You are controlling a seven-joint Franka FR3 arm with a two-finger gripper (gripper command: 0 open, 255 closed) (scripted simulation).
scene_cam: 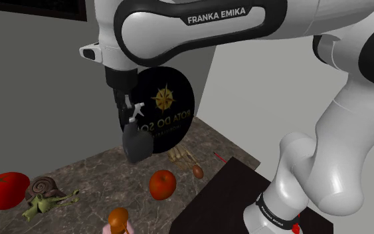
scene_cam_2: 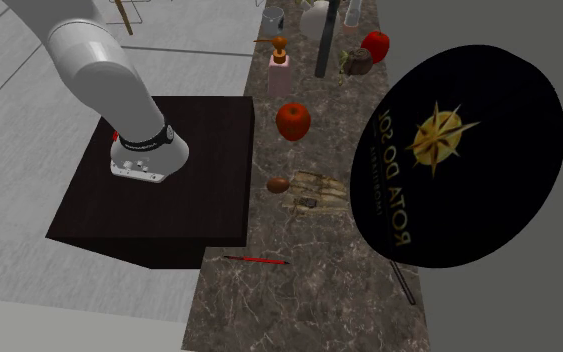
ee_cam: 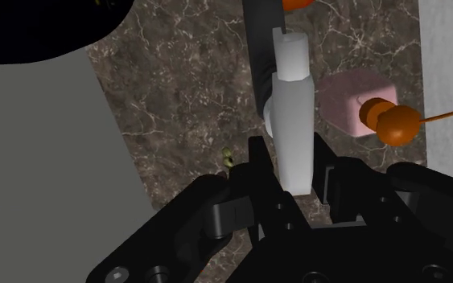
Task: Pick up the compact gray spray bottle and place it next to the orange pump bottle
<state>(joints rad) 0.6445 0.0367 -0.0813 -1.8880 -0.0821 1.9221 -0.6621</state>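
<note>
**Operator:** While the gripper is clenched on the spray bottle, where does the load sit?

**Technician:** In the shoulder view it sits just left of frame centre. It hangs under the fingers, pale head up and dark grey body down. The long axis is near vertical, in line with the gripper. The bottle appears clear of the marble countertop.

**Operator:** Which way is the target?

**Technician:** The orange pump bottle stands at the bottom edge of the same frame. It is almost directly below the held bottle and well apart from it. Travel is therefore judged to run toward the frame's lower edge, then down.

**Operator:** Any obstructions?

**Technician:** A round red-orange fruit lies to the lower right of the bottle. It is beside that line, probably not on it.
</note>
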